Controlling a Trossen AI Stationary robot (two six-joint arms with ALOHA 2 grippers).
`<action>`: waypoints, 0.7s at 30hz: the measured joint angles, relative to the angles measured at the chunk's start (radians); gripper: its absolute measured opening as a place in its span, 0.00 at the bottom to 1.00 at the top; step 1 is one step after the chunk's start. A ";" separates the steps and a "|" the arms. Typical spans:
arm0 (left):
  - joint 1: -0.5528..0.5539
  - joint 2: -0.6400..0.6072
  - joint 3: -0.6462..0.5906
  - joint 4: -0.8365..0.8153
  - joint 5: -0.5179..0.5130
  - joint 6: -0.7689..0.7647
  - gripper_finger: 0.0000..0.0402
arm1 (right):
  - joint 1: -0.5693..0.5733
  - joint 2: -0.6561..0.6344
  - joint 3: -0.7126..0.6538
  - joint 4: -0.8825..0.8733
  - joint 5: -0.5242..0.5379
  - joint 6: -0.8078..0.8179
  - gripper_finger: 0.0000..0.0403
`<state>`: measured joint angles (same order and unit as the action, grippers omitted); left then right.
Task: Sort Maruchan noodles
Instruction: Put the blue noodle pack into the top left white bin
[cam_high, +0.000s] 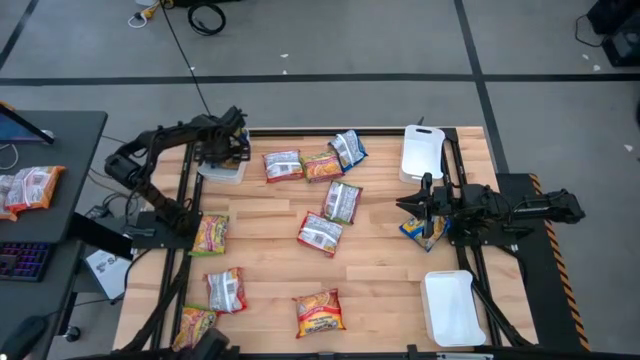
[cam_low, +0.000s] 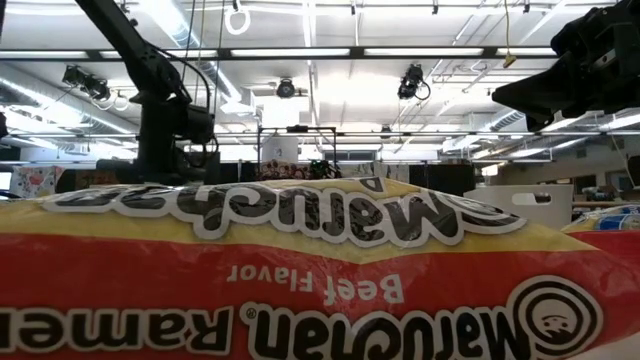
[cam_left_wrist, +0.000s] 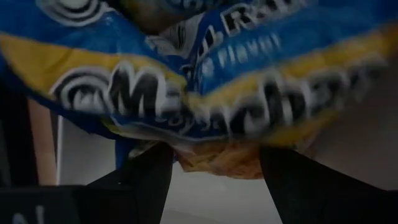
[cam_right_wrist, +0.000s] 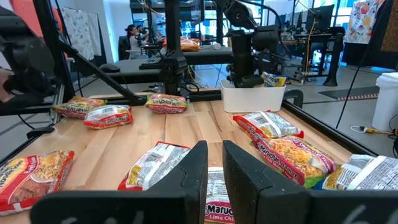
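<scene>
Left pincer (cam_high: 228, 150) hangs over the far-left tray (cam_high: 222, 172), fingers (cam_left_wrist: 146, 177) pinching a blue packet (cam_left_wrist: 205, 81) at its lower edge. Right pincer (cam_right_wrist: 214, 165) is nearly pressed together with nothing in it, high over the counter (cam_high: 270, 260) near a blue-yellow packet (cam_high: 418, 230). Other packets lie scattered mid-counter (silver ones (cam_high: 320, 234), orange ones (cam_high: 319, 311)). Risk as I judge it: the blue packet is crinkly and big for that tray, so on release it could catch the rim and slide onto the counter.
</scene>
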<state>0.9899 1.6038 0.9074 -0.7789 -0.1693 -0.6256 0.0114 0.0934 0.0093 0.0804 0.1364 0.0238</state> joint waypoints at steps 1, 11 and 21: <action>0.003 0.010 0.001 -0.009 0.013 0.000 0.61 | 0.000 0.000 0.000 0.000 0.000 0.000 0.14; -0.008 0.028 0.012 -0.033 0.038 -0.020 0.61 | 0.000 0.000 0.000 0.000 0.000 0.000 0.14; -0.029 0.032 0.004 0.103 -0.107 -0.064 0.61 | 0.000 0.000 0.000 0.000 0.000 0.000 0.14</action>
<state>0.9612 1.6356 0.9119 -0.6758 -0.2759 -0.6892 0.0113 0.0937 0.0097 0.0807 0.1364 0.0235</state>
